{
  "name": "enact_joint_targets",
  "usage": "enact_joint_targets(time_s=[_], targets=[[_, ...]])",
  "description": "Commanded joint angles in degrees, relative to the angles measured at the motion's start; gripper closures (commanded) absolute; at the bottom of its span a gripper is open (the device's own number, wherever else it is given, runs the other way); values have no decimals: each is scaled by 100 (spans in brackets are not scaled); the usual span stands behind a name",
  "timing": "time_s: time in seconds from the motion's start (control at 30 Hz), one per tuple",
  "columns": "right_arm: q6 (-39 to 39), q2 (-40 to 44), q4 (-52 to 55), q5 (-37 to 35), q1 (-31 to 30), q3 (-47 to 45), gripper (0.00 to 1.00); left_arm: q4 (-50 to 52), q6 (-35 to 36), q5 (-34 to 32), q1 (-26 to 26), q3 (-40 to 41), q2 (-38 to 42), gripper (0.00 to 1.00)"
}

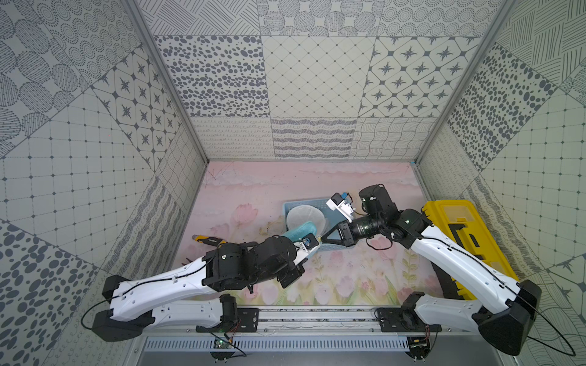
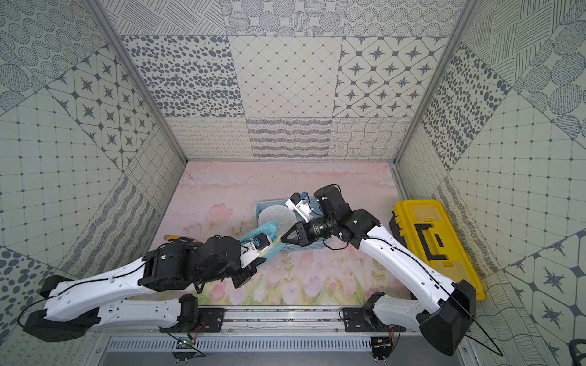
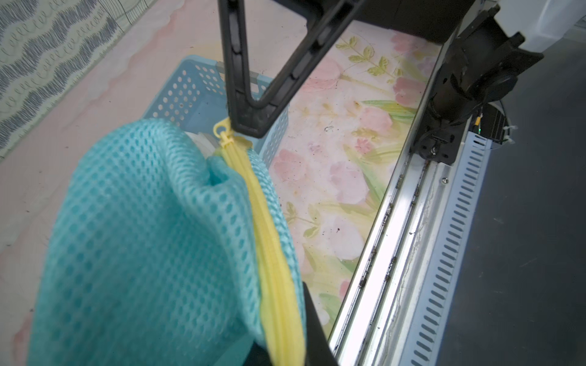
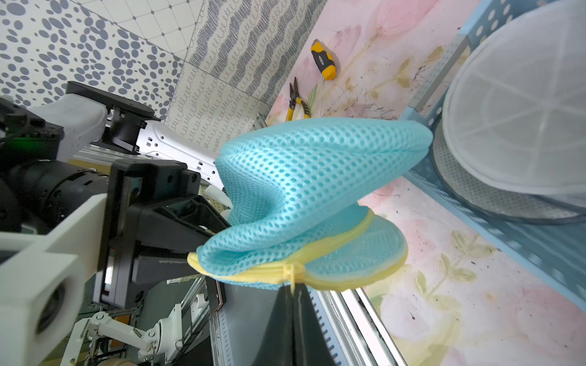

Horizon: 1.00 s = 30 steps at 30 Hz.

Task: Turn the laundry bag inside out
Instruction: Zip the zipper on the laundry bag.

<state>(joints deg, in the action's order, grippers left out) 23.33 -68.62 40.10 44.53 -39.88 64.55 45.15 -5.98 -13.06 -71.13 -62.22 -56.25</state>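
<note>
Turquoise mesh edged with a yellow zip: laundry bag (image 4: 304, 177), lifted clear of the desk (image 1: 253, 190) and stretched between both claws near the front middle. Seen in both top views poking out from behind the left wrist, over the near left corner of the blue basket (image 1: 291, 204). Pinched at one bunched end by the left claw (image 4: 203, 247), closed on a fold of mesh and zip tape. Caught at the opposite side by the right claw (image 3: 245, 125), fingertips pressed together on the yellow zipper pull (image 3: 222, 130), with the tab of the pull disappearing between them in the right wrist view. Apparently zipped closed along the taut run from pull to left claw. Puffed and creased through the middle, with the far lobe reaching toward the basket rim; touching it or not, impossible to tell. Inside the basket, a white round mesh piece (image 1: 306, 218). On the desk left of the basket, a utility knife with a yellow and black handle and, near it, yellow-handled pliers (image 4: 296, 101). Against the right wall, a yellow toolbox (image 2: 456, 253), lid down, partly behind the right arm.
</note>
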Motion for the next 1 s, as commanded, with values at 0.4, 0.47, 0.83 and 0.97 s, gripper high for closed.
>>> enact_joint_targets(time_s=[0.4,0.47,0.83,0.97], targets=[[-37,-236,-662,-263,-231,-859,100,-175,-2571,-67,366,814,149,34],[6,-345,-742,-309,-249,-847,100,-161,-2509,-187,441,690,289,34],[387,-447,-1217,-428,-441,-891,100,-755,-2028,-245,192,400,-342,42],[503,-372,-1294,-400,-542,-907,100,-1008,-1891,-312,165,461,-627,42]])
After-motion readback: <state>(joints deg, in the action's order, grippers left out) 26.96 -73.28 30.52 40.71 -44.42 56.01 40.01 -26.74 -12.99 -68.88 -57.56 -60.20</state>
